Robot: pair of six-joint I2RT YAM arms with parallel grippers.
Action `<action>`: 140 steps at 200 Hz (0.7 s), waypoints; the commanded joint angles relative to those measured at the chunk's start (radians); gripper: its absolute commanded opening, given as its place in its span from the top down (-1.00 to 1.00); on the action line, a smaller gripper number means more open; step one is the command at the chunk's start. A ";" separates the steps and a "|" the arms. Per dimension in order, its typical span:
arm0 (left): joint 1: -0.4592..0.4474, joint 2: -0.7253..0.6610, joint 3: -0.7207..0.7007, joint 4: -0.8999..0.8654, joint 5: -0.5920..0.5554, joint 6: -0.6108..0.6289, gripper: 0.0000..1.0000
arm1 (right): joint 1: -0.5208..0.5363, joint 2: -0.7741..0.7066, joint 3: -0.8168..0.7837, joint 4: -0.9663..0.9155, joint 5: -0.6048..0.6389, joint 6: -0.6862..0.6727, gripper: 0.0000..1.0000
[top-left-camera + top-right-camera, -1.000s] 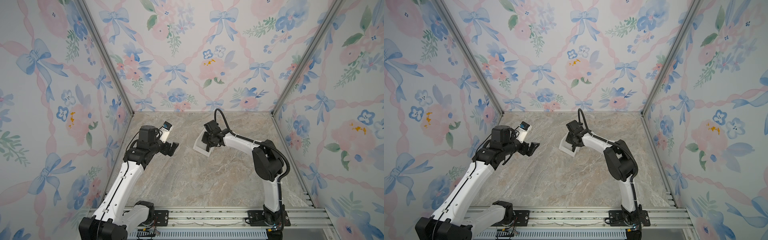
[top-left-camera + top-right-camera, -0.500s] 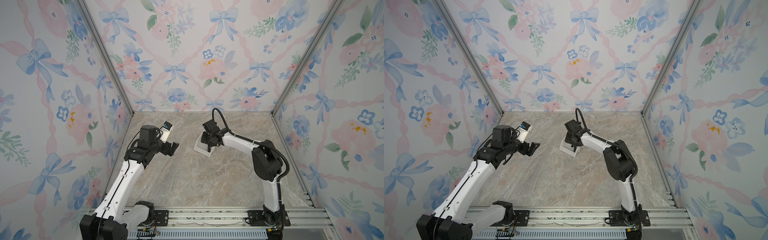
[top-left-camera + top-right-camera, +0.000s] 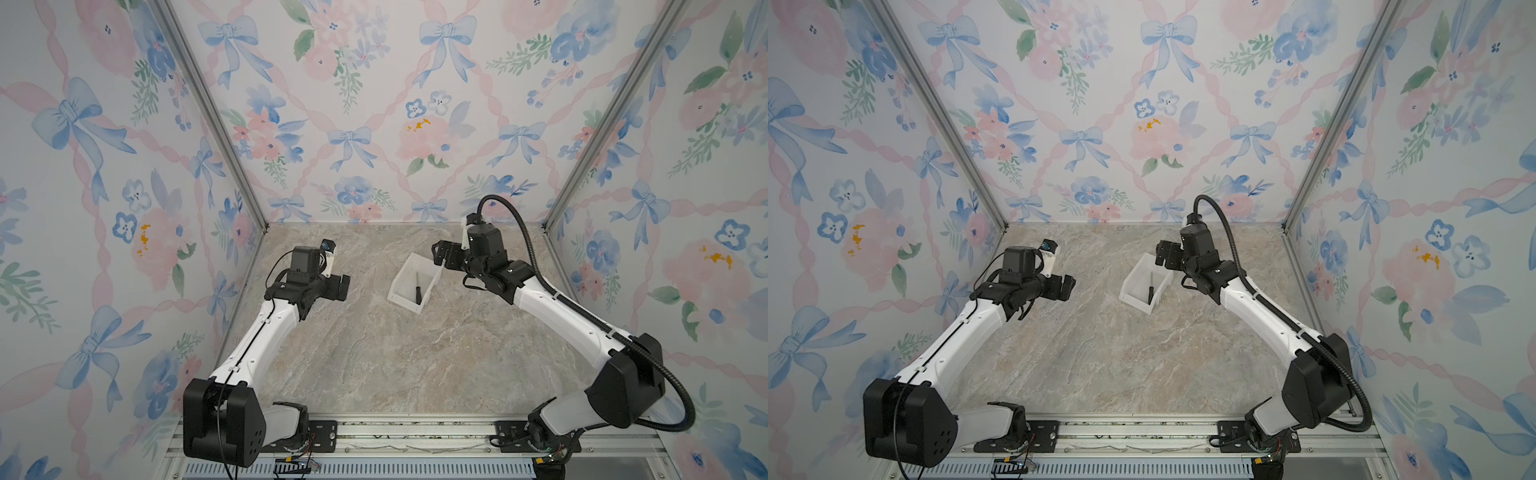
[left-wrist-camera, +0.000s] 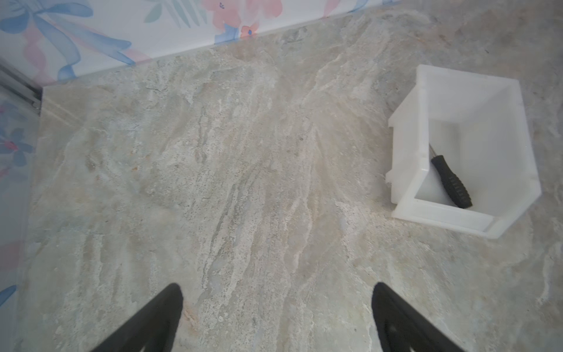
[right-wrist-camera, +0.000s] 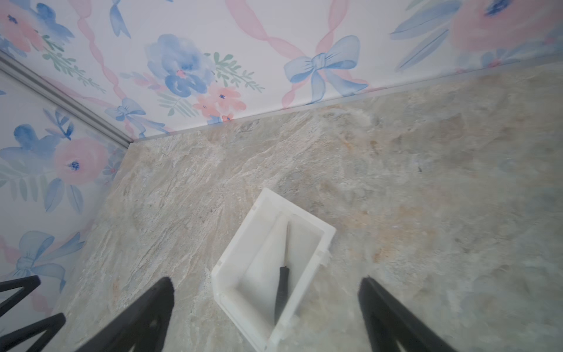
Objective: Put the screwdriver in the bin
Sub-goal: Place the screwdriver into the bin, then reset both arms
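Observation:
The white bin (image 3: 400, 279) stands on the marble table towards the back, seen in both top views (image 3: 1133, 277). Inside it lies the screwdriver (image 3: 417, 291) (image 3: 1149, 289), black handle towards the low front edge, flat on the floor of the bin. My right gripper (image 3: 441, 254) (image 3: 1165, 255) hovers open and empty just behind the bin's back right corner. In the right wrist view its open gripper (image 5: 266, 279) frames the bin (image 5: 240, 243) and the screwdriver (image 5: 281, 289). My left gripper (image 3: 343, 286) (image 4: 277, 286) is open and empty, well left of the bin (image 4: 408, 146).
Flowered walls close the table in at the back and on both sides. An aluminium rail (image 3: 374, 434) runs along the front edge and carries both arm bases. The right arm's black cable (image 3: 523, 241) arches above its wrist.
My right gripper has opened and drawn back to the right, off the bin. The screwdriver now lies loose in the bin. The left arm has shifted a little.

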 commanded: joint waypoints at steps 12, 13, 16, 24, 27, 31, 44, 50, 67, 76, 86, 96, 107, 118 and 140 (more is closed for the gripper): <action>0.130 -0.050 -0.168 0.361 -0.025 -0.168 -0.96 | -0.030 -0.166 -0.215 0.066 0.112 -0.196 -0.94; 0.131 -0.051 -0.176 0.372 -0.027 -0.168 -0.96 | -0.034 -0.171 -0.221 0.067 0.114 -0.198 -0.94; 0.133 -0.055 -0.196 0.410 -0.030 -0.164 -0.96 | -0.039 -0.189 -0.240 0.073 0.120 -0.205 -0.94; 0.134 -0.064 -0.261 0.520 -0.037 -0.143 -0.96 | -0.062 -0.234 -0.288 0.094 0.120 -0.222 -0.93; 0.134 -0.065 -0.291 0.562 -0.034 -0.132 -0.96 | -0.072 -0.251 -0.306 0.103 0.123 -0.230 -0.94; 0.134 -0.064 -0.323 0.606 -0.034 -0.127 -0.96 | -0.083 -0.274 -0.333 0.119 0.130 -0.239 -0.93; 0.133 -0.047 -0.376 0.696 -0.013 -0.137 -0.96 | -0.130 -0.358 -0.437 0.184 0.143 -0.264 -0.94; 0.132 -0.032 -0.399 0.730 -0.001 -0.141 -0.96 | -0.160 -0.394 -0.478 0.206 0.148 -0.276 -0.93; 0.131 0.015 -0.478 0.847 -0.013 -0.170 -0.96 | -0.252 -0.482 -0.567 0.250 0.174 -0.322 -0.94; 0.126 0.045 -0.529 0.935 -0.019 -0.167 -0.96 | -0.300 -0.521 -0.617 0.283 0.182 -0.348 -0.94; 0.113 0.074 -0.573 1.025 -0.038 -0.114 -0.96 | -0.346 -0.550 -0.679 0.350 0.190 -0.370 -0.94; 0.109 0.106 -0.627 1.147 -0.061 -0.086 -0.96 | -0.381 -0.560 -0.742 0.433 0.192 -0.387 -0.94; 0.112 0.140 -0.674 1.276 -0.099 -0.073 -0.96 | -0.407 -0.547 -0.794 0.516 0.209 -0.397 -0.94; 0.117 0.133 -0.679 1.285 -0.105 -0.064 -0.96 | -0.430 -0.518 -0.856 0.633 0.221 -0.391 -0.93; 0.121 0.160 -0.724 1.405 -0.120 -0.058 -0.96 | -0.463 -0.408 -0.925 0.821 0.217 -0.341 -0.94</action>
